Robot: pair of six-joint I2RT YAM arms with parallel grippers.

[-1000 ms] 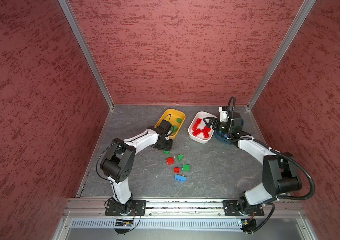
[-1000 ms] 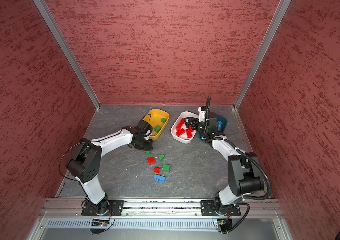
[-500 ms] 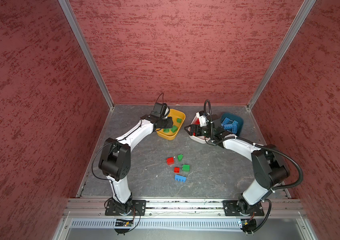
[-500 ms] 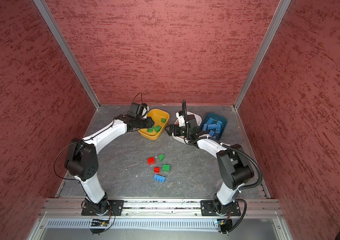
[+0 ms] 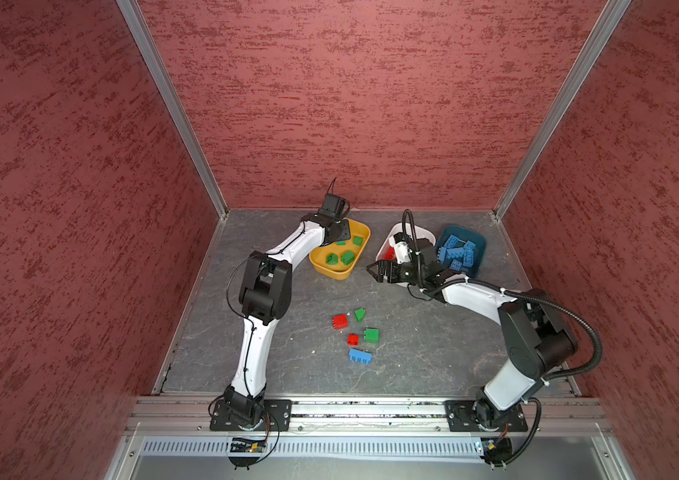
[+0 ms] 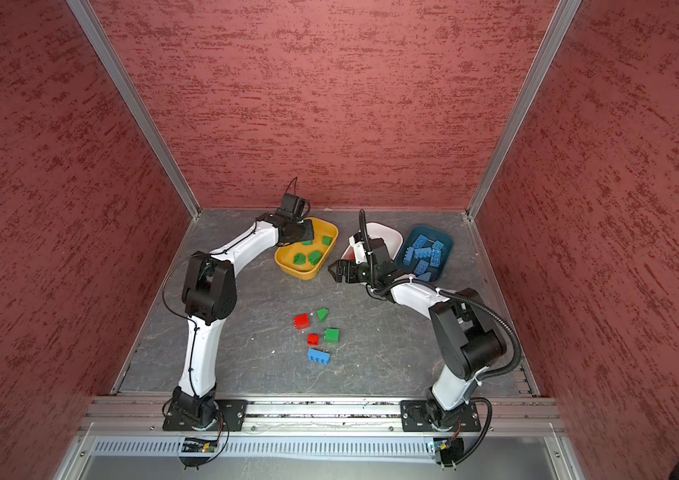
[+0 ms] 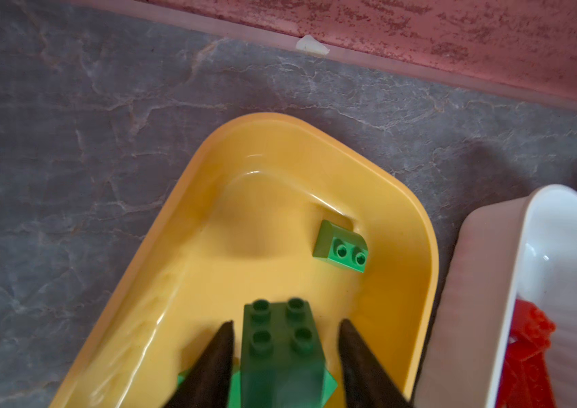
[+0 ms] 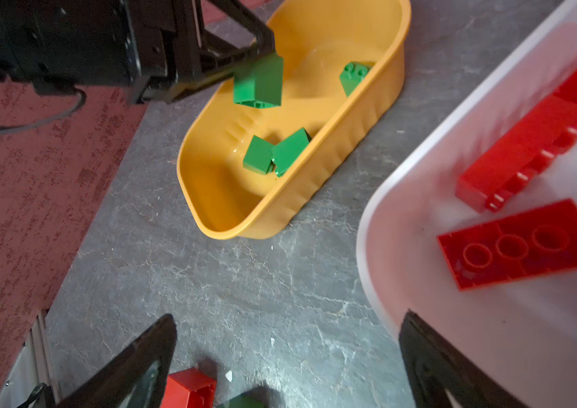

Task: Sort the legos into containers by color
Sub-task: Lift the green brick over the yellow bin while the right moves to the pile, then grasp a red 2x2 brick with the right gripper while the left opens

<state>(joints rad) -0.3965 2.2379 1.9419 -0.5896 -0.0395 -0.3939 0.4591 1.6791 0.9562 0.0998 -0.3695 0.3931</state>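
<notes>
Surroundings: red textured walls [image 5: 350,104] enclose a grey marbled tabletop [image 5: 287,365].
Yellow tub [image 5: 331,270]: sits near the back wall; three green bricks [image 5: 339,257] lie inside it in both top views, one of them a sloped piece [image 7: 341,247] by its far end wall.
White tub [image 5: 420,230]: just beside the yellow tub, on the side of the right arm; flat red bricks [image 8: 523,243] lie in it.
Teal tub [image 5: 481,243]: beyond the white tub from the yellow tub, filled with blue bricks [image 5: 458,253].
Left gripper [image 7: 286,322]: over the yellow tub's interior with its fingers parted. A dark green brick [image 7: 280,335] sits loose between them, blurred, with a gap on each side.
Right gripper [image 8: 287,371]: spread wide and holding nothing, low over the tabletop off the yellow tub's near corner, beside the white tub's rim.
Loose bricks: well apart from the yellow tub, toward the arm bases, lie a red brick [image 5: 340,321], a green sloped brick [image 5: 359,314], a small red brick [image 5: 353,339], a green square brick [image 5: 371,335] and a blue brick [image 5: 359,356].
</notes>
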